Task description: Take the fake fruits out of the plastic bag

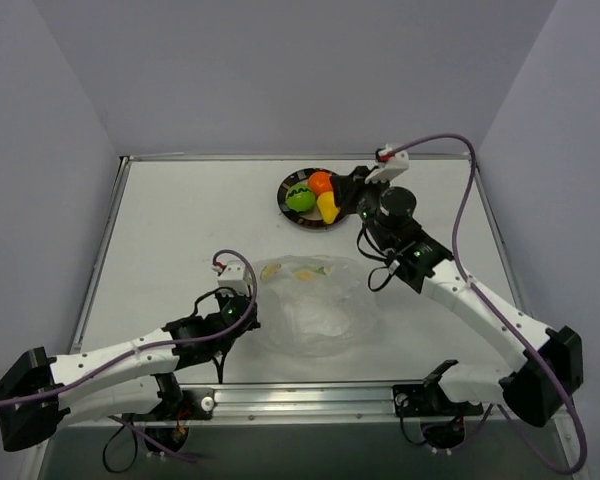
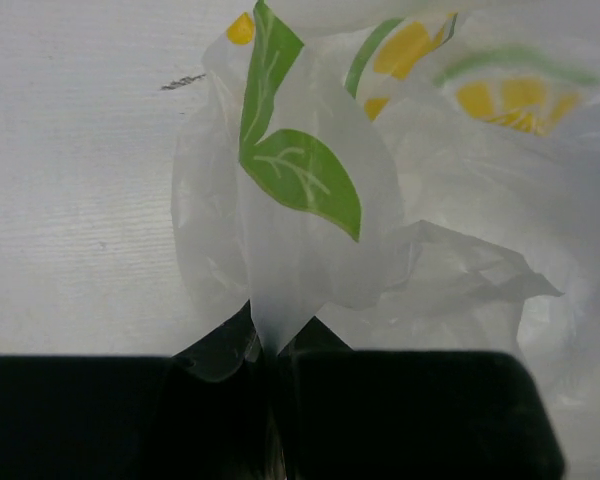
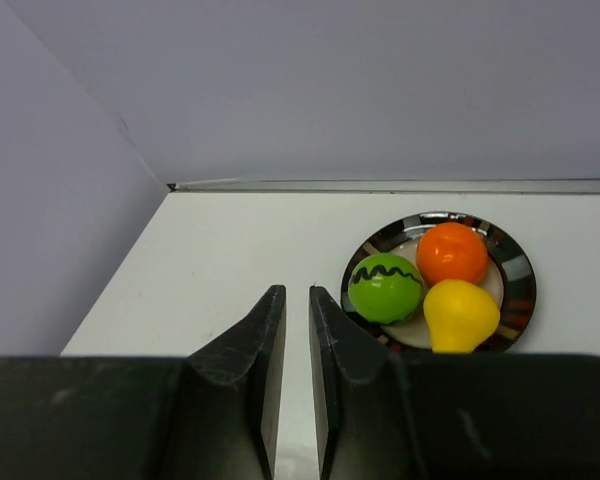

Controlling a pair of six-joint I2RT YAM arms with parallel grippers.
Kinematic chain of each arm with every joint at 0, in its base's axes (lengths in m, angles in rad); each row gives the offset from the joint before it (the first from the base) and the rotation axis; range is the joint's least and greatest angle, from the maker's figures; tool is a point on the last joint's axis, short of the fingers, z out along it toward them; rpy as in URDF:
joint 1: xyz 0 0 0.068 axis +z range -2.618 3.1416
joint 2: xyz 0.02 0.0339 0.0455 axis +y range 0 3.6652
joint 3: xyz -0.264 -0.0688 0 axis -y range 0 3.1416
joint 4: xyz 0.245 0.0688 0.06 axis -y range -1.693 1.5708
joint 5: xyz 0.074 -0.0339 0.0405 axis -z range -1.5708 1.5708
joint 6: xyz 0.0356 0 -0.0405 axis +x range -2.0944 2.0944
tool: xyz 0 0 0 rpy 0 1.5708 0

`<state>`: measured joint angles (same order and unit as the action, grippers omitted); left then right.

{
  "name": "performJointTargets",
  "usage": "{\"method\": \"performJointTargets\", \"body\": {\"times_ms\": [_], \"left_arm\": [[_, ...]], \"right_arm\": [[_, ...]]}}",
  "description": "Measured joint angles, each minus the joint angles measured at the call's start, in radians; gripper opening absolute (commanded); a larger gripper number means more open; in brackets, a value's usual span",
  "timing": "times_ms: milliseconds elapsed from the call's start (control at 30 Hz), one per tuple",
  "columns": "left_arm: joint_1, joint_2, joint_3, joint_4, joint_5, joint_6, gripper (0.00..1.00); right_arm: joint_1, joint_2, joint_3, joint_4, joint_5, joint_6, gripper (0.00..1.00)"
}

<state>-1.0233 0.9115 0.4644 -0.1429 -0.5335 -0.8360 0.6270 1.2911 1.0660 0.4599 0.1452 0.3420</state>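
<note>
1. left jaws: in the left wrist view they are fully closed on a pinched fold of the plastic bag (image 2: 310,200). the fold rises from between the tips at the lower centre of the frame. a printed green leaf (image 2: 300,175) lies on the film just above the grip, and yellow slice prints (image 2: 510,100) show at the upper right.

2. right jaws: in the right wrist view the two fingers (image 3: 265,330) stand almost together with only a narrow slit between them. nothing is in that slit. bare white table (image 3: 230,260) shows beyond the tips.

3. fake fruits: all three sit on a round dark-rimmed plate (image 3: 515,265) at the right centre of the right wrist frame, beyond and to the right of the jaws.
- the green fruit (image 3: 385,287), with a black wavy line on it, is on the left.
- the orange fruit (image 3: 452,252) is at the back.
- the yellow pear-like fruit (image 3: 460,315) is at the front right.
- the three fruits touch one another.

4. top view: the plate is at the upper centre of the frame, near the back edge of the table. the right arm (image 1: 460,290) reaches up to its right side. the bag lies crumpled at the centre of the frame, well apart from the plate. the left arm (image 1: 130,355) meets its left edge.
</note>
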Motion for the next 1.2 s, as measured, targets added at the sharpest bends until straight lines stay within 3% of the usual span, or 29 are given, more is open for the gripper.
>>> {"method": "performJointTargets", "body": {"times_ms": [100, 233, 267, 300, 367, 400, 433, 467, 500, 567, 800, 1000, 1200], "left_arm": [[0.0, 0.055, 0.01, 0.038, 0.022, 0.014, 0.02], [0.002, 0.003, 0.01, 0.043, 0.017, 0.012, 0.05], [0.003, -0.018, 0.01, 0.04, 0.014, 0.011, 0.12], [0.003, -0.039, 0.01, 0.036, 0.011, 0.01, 0.31], [0.003, -0.079, 0.011, 0.017, 0.004, 0.01, 0.54], [0.003, -0.097, 0.011, 0.006, 0.0, 0.011, 0.65], [0.003, -0.115, 0.014, -0.008, -0.007, 0.016, 0.86], [0.003, -0.133, 0.019, -0.033, -0.013, 0.026, 0.96], [0.003, -0.151, 0.03, -0.058, -0.019, 0.034, 0.94], [0.003, -0.189, 0.07, -0.114, -0.039, 0.058, 0.94], [0.003, -0.315, 0.306, -0.279, -0.135, 0.178, 0.94], [0.004, -0.396, 0.414, -0.387, -0.182, 0.254, 0.94], [0.004, -0.393, 0.485, -0.444, -0.18, 0.342, 0.94]], "right_arm": [[0.017, -0.123, -0.097, -0.026, 0.03, 0.021, 0.22], [0.023, -0.246, -0.217, -0.09, 0.074, 0.046, 0.32], [0.023, -0.269, -0.24, -0.107, 0.085, 0.053, 0.39], [0.023, -0.286, -0.259, -0.123, 0.094, 0.061, 0.44], [0.023, -0.319, -0.29, -0.15, 0.108, 0.072, 0.52], [0.023, -0.333, -0.299, -0.164, 0.113, 0.077, 0.61], [0.023, -0.345, -0.303, -0.177, 0.119, 0.082, 0.69], [0.023, -0.357, -0.304, -0.188, 0.124, 0.084, 0.76], [0.023, -0.369, -0.303, -0.197, 0.132, 0.089, 0.9], [0.023, -0.405, -0.304, -0.213, 0.152, 0.098, 1.0], [0.023, -0.62, -0.306, -0.299, 0.298, 0.122, 1.0], [0.023, -0.837, -0.352, -0.347, 0.41, 0.132, 1.0], [0.023, -0.892, -0.377, -0.413, 0.483, 0.132, 1.0]]}}
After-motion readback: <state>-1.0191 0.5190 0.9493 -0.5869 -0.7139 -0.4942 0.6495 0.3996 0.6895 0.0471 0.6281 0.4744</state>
